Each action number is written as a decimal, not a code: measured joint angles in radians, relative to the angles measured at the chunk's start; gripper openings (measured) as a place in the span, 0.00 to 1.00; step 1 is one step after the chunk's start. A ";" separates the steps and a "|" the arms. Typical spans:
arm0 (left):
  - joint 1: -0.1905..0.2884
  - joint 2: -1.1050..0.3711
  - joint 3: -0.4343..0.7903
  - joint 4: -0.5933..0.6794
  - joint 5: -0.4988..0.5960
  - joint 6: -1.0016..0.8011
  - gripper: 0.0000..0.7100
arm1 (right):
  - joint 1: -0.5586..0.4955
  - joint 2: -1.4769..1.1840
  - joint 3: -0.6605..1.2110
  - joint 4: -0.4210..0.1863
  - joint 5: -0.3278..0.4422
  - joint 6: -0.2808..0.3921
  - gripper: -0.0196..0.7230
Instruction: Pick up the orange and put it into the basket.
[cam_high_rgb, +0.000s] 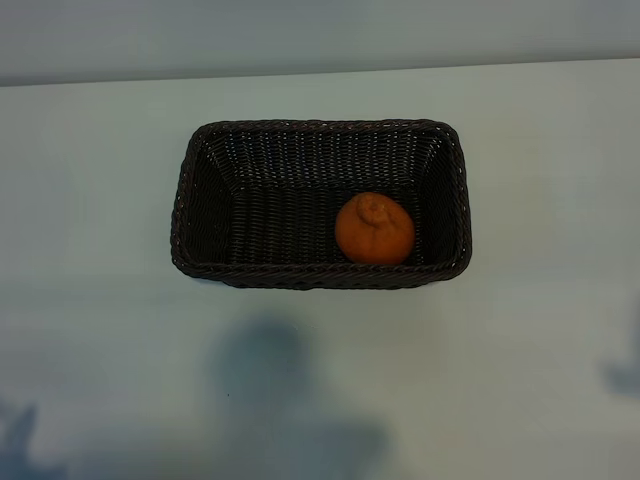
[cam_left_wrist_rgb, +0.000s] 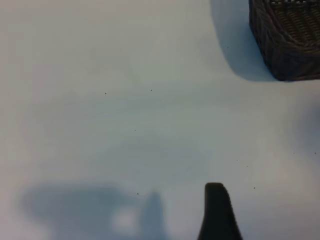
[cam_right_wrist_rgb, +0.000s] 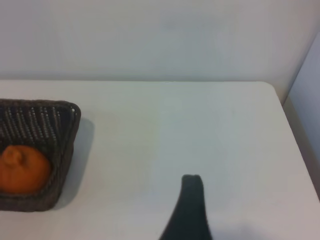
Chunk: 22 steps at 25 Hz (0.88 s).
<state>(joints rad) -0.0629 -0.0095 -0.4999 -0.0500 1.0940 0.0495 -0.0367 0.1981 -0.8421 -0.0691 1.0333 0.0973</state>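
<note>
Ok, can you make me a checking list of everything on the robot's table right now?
Surface: pale table, bare around the basket, soft shadows near its front edge.
Job's things: orange lies inside the basket, toward its right front corner, stem bump up.
Clutter: nothing seen.
Grippers: neither shows in the outside view. Left gripper hangs over bare table, off a basket corner, jaws mostly open and holding nothing. Right gripper hangs over bare table beside the basket's other end, jaws open and holding nothing.
Cables: nothing seen.
Surroundings: plain pale wall behind the table.
</note>
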 joint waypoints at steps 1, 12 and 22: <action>0.000 0.000 0.000 0.000 0.000 0.000 0.68 | 0.000 -0.023 0.013 0.000 0.000 0.003 0.83; 0.000 0.000 0.000 0.000 0.000 0.000 0.68 | 0.000 -0.207 0.118 0.000 -0.008 0.017 0.83; 0.000 0.000 0.000 0.000 0.000 -0.001 0.68 | 0.000 -0.207 0.220 0.017 0.026 0.021 0.79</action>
<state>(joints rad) -0.0629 -0.0095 -0.4999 -0.0500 1.0940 0.0486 -0.0367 -0.0087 -0.6224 -0.0521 1.0597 0.1179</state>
